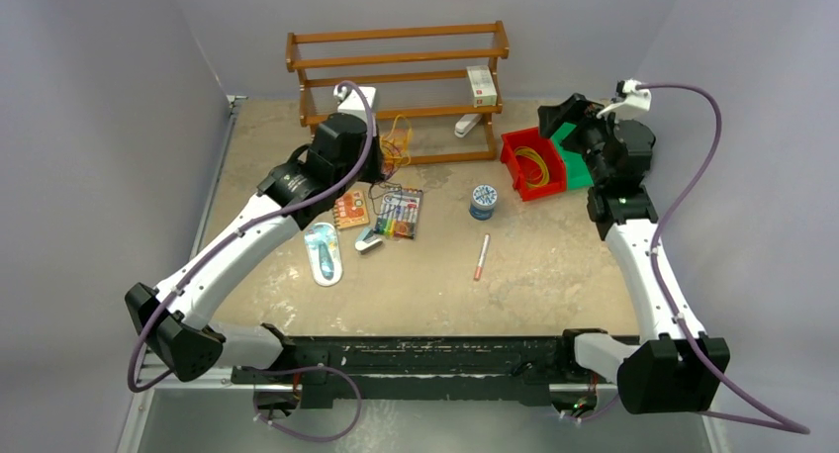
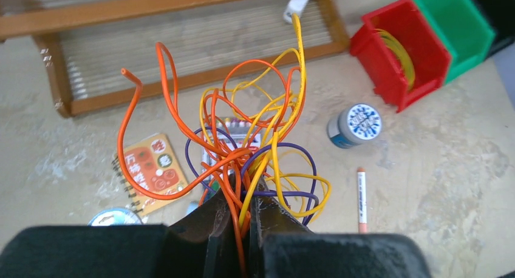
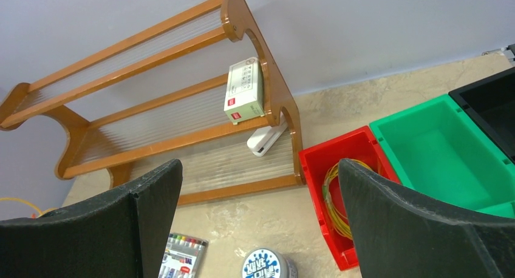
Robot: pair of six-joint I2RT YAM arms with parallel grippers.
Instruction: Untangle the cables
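Clamping the tangled cables (image 2: 228, 153) at the base, left gripper (image 2: 246, 208) is tight on orange, yellow & purple strands. Right gripper (image 3: 258, 193) gapes wide, nr the red bin (image 3: 316, 181).

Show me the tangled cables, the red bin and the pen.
tangled cables (image 2: 232, 155), left wrist view, centre of the knot
red bin (image 3: 314, 187), right wrist view, its left wall
pen (image 2: 362, 199), left wrist view, middle of its shaft
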